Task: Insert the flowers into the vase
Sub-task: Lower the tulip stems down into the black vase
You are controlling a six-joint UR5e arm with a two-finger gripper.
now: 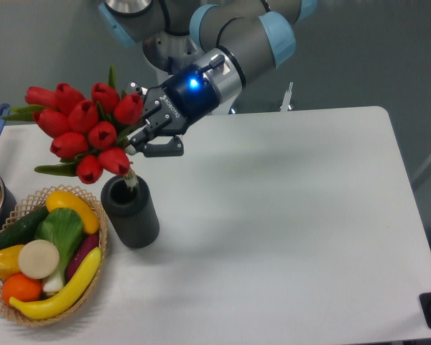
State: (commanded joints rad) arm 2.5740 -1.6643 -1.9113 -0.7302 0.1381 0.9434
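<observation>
Red tulips held over the dark vase, stems only just reaching its mouth

Pinching the flowers (86, 133) by their stems, the hand (147, 136) holds the bunch tilted, with the buds fanned out to its far side from the arm and the stem ends trailing down below it; the vase (131, 213) stands upright on the surface (294, 215) just below the hand, and a stem tip seems to touch or dip into the round opening, though how deep is hard to tell. By my reading the insertion has barely begun: the bunch is gripped and lined up, but lowering it in and letting go is left. Further below sits a wicker basket (93, 277) of fake produce
</observation>
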